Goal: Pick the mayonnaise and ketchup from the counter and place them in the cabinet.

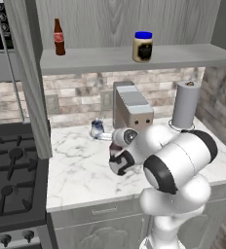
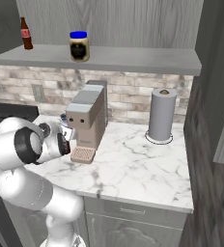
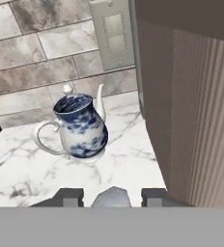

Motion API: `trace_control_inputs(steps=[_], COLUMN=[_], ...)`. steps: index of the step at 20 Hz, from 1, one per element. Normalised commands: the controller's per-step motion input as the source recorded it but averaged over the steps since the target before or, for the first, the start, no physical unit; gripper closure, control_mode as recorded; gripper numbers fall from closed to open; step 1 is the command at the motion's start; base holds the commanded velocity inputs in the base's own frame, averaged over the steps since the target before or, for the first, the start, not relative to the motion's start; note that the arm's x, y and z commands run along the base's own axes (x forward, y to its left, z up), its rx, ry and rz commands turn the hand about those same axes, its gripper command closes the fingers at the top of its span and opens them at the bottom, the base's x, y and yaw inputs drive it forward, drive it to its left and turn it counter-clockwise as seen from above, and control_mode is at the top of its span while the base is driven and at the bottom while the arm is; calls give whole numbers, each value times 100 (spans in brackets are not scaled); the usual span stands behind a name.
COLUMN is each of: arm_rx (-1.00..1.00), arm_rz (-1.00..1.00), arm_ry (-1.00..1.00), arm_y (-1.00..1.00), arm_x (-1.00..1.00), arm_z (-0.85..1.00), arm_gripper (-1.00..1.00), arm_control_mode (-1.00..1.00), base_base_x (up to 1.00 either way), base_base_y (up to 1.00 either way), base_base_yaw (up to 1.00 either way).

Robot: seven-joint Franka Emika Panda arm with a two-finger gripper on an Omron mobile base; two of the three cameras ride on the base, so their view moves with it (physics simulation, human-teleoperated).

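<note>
The mayonnaise (image 1: pixel 142 46) (image 2: pixel 79 46), a blue-lidded jar, stands on the cabinet's shelf board (image 1: pixel 105 61) (image 2: pixel 138 59). My gripper (image 1: pixel 116 152) (image 2: pixel 63 143) is low over the counter (image 1: pixel 81 170) (image 2: pixel 133 169), just left of the coffee machine. A dark reddish-brown bit of the ketchup (image 1: pixel 116 147) shows at the fingers in the left base view. In the hand view a pale grey rounded top sits between the fingertips of my gripper (image 3: pixel 111 197), with a small gap on each side. The rest of the bottle is hidden.
A tan coffee machine (image 1: pixel 132 108) (image 2: pixel 87 120) (image 3: pixel 191 96) stands close on the gripper's right. A blue-and-white jug (image 1: pixel 96 129) (image 3: pixel 80 126) sits ahead by the brick wall. A slim red-labelled bottle (image 1: pixel 59 37) (image 2: pixel 25 34) is on the shelf. A paper towel roll (image 1: pixel 185 104) (image 2: pixel 161 115) stands to the right, the stove (image 1: pixel 10 170) to the left.
</note>
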Motion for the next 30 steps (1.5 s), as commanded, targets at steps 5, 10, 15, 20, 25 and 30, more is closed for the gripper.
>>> trace_control_inputs(steps=[5, 10, 15, 20, 25, 30], arm_rx=[0, -1, -1, 0, 0, 0], arm_rz=[0, 0, 0, 0, 0, 0], arm_ry=[0, 0, -10, -14, -13, -7], arm_y=[0, 0, 3, 6, 5, 8], arm_x=[9, 0, -22, -29, -24, -33], arm_z=[-7, 9, 75, 98, 91, 77], arm_gripper=[100, 100, 100, 100, 100, 100], arm_control_mode=[-100, -100, -100, -100, -100, -100], base_base_x=[0, 0, 0, 0, 0, 0], base_base_y=[0, 0, 0, 0, 0, 0], base_base_yaw=[0, 0, 0, 0, 0, 0])
